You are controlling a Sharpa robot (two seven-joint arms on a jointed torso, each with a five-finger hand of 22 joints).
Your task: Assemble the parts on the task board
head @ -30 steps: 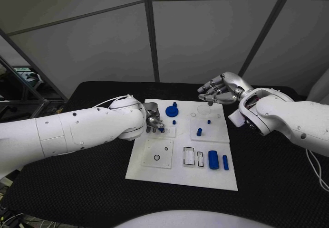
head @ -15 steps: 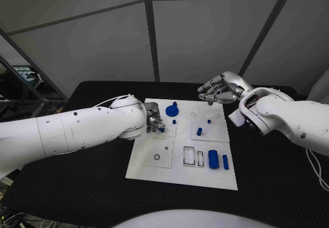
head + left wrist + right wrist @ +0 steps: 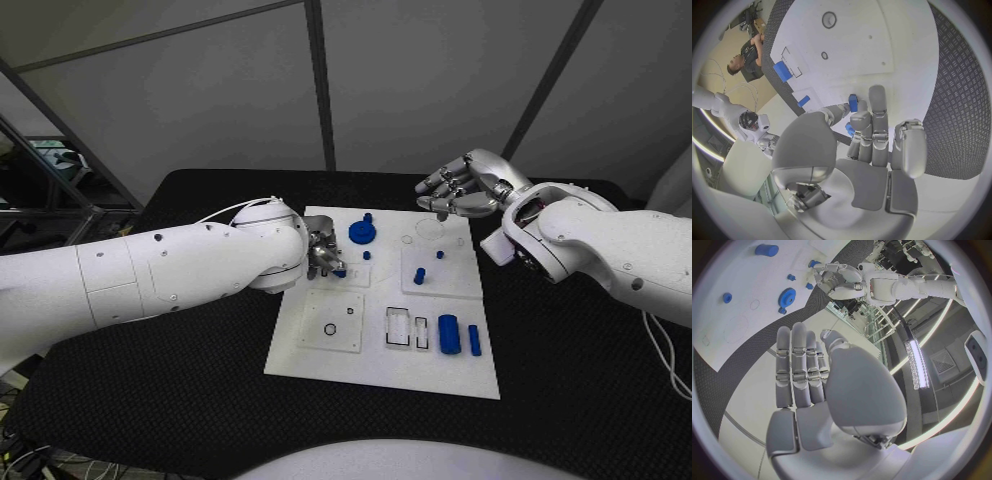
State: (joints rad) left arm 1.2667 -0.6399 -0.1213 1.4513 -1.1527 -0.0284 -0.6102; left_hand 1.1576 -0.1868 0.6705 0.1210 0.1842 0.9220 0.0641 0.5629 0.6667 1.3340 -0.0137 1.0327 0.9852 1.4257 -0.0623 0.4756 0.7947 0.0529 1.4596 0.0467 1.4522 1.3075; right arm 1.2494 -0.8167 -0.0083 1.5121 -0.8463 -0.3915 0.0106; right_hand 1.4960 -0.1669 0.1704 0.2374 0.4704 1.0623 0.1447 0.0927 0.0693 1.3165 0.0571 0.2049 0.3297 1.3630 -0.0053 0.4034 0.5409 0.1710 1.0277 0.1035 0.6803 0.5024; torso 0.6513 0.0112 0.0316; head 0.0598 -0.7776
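Note:
The white task board (image 3: 378, 372) lies in the middle of the black table. My left hand (image 3: 323, 257) rests over the board's left middle and pinches a small blue part (image 3: 339, 272) between thumb and a finger; the left wrist view shows that blue part (image 3: 853, 102) at the fingertips (image 3: 877, 97) over the board (image 3: 879, 40). A blue gear (image 3: 361, 234), two short pegs (image 3: 420, 277), a blue cylinder (image 3: 449, 335) and a blue bar (image 3: 475, 342) sit on the board. My right hand (image 3: 463, 190) hovers above the board's far right corner, holding nothing, its fingers (image 3: 799, 365) stretched out.
Rectangular recesses (image 3: 398, 328) and a round hole (image 3: 330, 331) mark the board's near half. Black matting (image 3: 188, 390) surrounds the board on all sides. The right wrist view shows the gear (image 3: 787, 296) and loose blue pieces (image 3: 766, 249) on the board.

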